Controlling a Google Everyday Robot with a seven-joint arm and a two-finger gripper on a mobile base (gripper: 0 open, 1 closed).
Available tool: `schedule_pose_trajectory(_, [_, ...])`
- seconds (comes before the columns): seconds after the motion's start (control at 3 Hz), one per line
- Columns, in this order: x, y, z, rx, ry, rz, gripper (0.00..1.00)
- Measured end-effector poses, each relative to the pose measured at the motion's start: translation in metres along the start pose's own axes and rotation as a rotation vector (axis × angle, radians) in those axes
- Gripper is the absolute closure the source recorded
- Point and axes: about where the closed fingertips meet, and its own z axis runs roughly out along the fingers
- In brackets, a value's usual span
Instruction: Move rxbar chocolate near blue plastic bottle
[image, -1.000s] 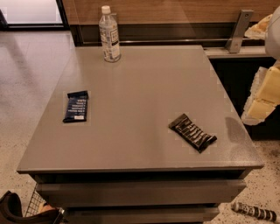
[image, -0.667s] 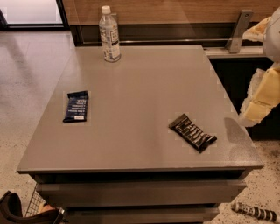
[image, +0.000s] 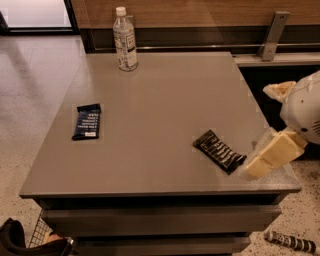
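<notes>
gripper (image: 261, 166) at bench (image: 165, 95) front-right edge; can't tell jaws' state. rxbar chocolate (image: 220, 151) flat just left of jaws, long axis diagonal, near end toward them. blue plastic bottle (image: 125, 40) well beyond, far-left.

Cream tool (image: 256, 167) at right; black, white-banded rxbar chocolate (image: 219, 151).

A dark navy-blue wrapped bar (image: 87, 121) lies flat near the left edge of the grey bench (image: 165, 95). A metal bracket (image: 272, 35) stands against the wooden wall (image: 200, 12) behind. A striped cylinder (image: 290, 241) lies on the speckled floor (image: 35, 95), below the gripper (image: 255, 167) at the bench's front right corner.
</notes>
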Motion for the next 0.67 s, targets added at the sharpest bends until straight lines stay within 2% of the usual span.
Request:
schedule_pose_trajectory(0.33, [0.024,0.019,0.051,0.019,-0.194,0.148,0.0])
schedule_pose_trajectory(0.67, [0.014,0.017,0.074,0.069,-0.378,0.241,0.0])
